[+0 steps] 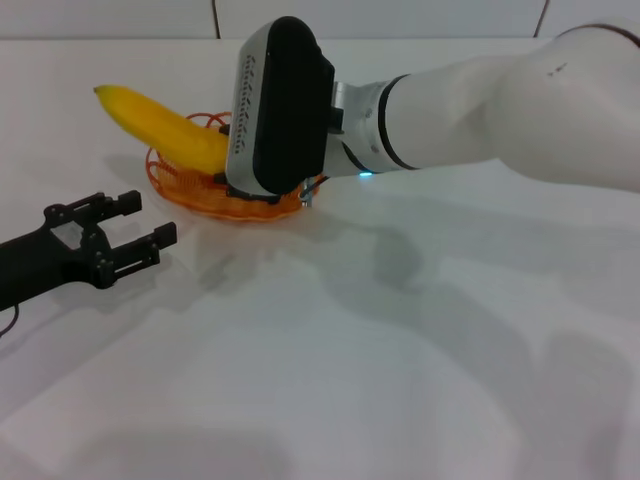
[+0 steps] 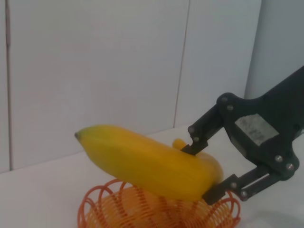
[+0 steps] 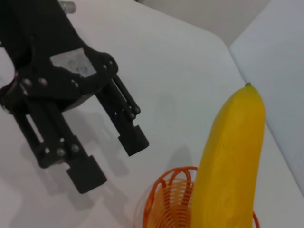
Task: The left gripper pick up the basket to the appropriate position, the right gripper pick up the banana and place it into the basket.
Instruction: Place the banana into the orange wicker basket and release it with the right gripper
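Observation:
The orange wire basket [image 1: 240,200] stands on the white table; it also shows in the left wrist view [image 2: 142,209] and the right wrist view [image 3: 168,199]. The yellow banana [image 1: 165,130] is tilted over it, its tip pointing up and away beyond the rim. The left wrist view shows my right gripper [image 2: 205,168] shut on the banana [image 2: 147,161] near its lower end, just above the basket rim. In the head view that gripper is hidden behind its black wrist housing [image 1: 285,110]. My left gripper [image 1: 150,222] is open and empty on the near-left side of the basket, apart from it; it also shows in the right wrist view [image 3: 111,159].
The bulky silver-white right arm [image 1: 480,110] reaches in from the right across the table. A white tiled wall [image 2: 118,61] stands behind the table. The white tabletop [image 1: 350,360] stretches in front.

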`<state>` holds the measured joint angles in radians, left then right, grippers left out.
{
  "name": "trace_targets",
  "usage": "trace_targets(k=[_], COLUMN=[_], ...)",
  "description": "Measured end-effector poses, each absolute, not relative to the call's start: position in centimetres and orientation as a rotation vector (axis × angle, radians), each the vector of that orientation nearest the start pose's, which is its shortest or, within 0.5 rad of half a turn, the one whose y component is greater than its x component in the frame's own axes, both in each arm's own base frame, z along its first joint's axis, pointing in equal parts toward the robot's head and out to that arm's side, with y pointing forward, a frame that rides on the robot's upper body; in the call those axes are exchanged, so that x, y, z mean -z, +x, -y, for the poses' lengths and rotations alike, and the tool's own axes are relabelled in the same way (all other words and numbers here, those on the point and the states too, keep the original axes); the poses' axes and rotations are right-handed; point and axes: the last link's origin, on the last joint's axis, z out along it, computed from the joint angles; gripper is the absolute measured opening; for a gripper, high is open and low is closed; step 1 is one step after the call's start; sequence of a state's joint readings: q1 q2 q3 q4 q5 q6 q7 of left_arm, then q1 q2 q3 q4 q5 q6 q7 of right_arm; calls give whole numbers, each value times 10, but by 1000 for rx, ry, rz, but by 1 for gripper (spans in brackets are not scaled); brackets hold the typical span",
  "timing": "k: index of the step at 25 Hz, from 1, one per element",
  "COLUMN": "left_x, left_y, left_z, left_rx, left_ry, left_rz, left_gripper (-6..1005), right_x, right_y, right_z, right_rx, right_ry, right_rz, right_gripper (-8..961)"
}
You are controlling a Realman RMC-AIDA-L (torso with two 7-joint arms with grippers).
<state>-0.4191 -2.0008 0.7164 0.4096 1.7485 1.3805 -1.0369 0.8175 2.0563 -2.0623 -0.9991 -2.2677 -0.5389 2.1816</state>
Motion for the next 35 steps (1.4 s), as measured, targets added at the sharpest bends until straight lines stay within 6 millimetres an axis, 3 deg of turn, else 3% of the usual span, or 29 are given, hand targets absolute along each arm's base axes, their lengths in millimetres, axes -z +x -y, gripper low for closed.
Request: trace_targets(k=[35], left_x=[-4], left_y=[-325], left_z=[-311], left_rx=[675], left_ry=[-2455], left_rz=[584], left_gripper=[701], right_x=[132], right_y=[97], right_z=[-385], right_rx=[152], right_ry=[-2628], right_rz=[288], right_gripper=[638])
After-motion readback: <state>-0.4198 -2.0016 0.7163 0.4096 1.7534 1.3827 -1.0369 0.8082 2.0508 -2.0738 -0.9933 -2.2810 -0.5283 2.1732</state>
